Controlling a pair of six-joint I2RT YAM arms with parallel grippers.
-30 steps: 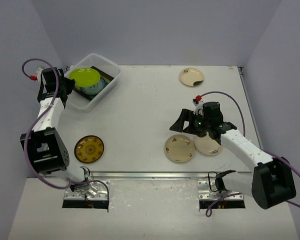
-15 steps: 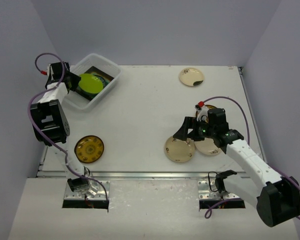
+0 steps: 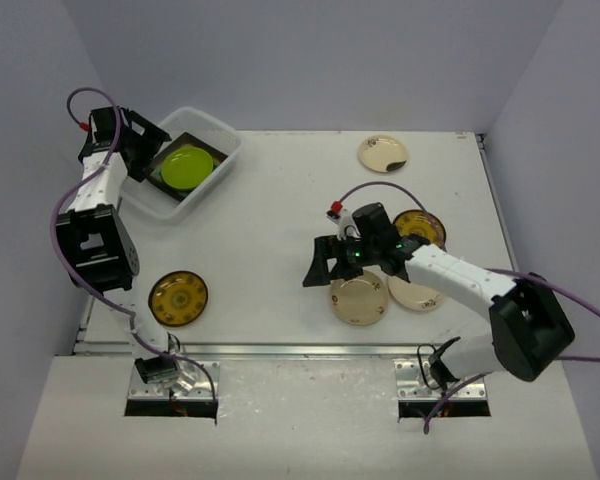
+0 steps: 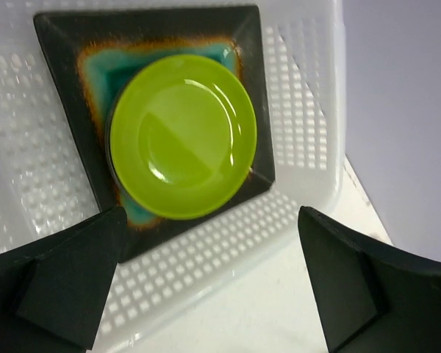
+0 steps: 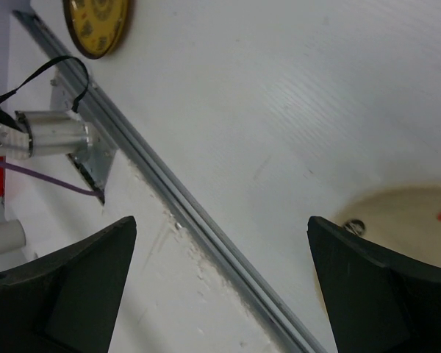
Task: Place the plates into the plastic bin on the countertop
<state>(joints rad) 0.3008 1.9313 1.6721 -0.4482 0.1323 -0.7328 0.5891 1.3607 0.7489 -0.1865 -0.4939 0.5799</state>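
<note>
Two plates (image 4: 180, 136) in bin (image 4: 301, 110), five outside

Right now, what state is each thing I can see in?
Plastic bin: upright, holding two plates.
Square teal plate: inside the plastic bin.
Lime green plate: flat on the square teal plate.
Mustard plate: on the countertop, outside the plastic bin.
Left gripper: open, over the plastic bin.
Right gripper: open, empty.
</note>
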